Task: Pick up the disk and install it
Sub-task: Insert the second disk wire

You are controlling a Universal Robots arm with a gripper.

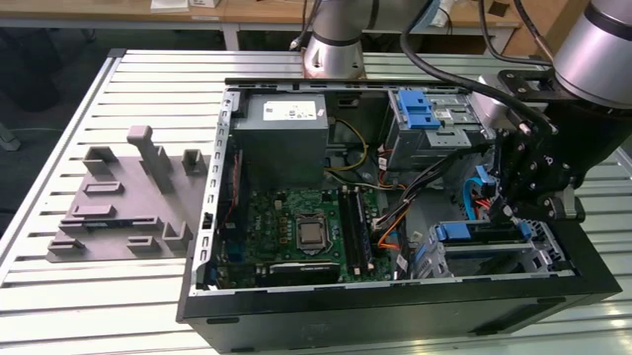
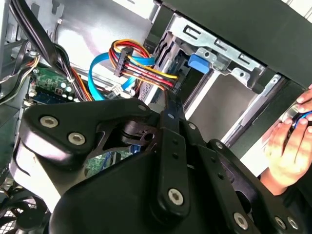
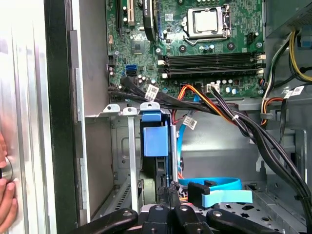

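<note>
The robot's hand (image 1: 530,194) hangs over the open computer case (image 1: 395,296), on the exterior view's right. It is closed. The disk (image 3: 155,146) sits inside the silver cage (image 3: 127,146), below the hand.

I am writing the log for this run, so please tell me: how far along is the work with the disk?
Looks done: the disk is off the table and sits in the drive cage, its blue end facing out. In hand: the gripper is right at that cage, by the disk. Left: whether the disk is pushed fully home cannot be seen.
</note>
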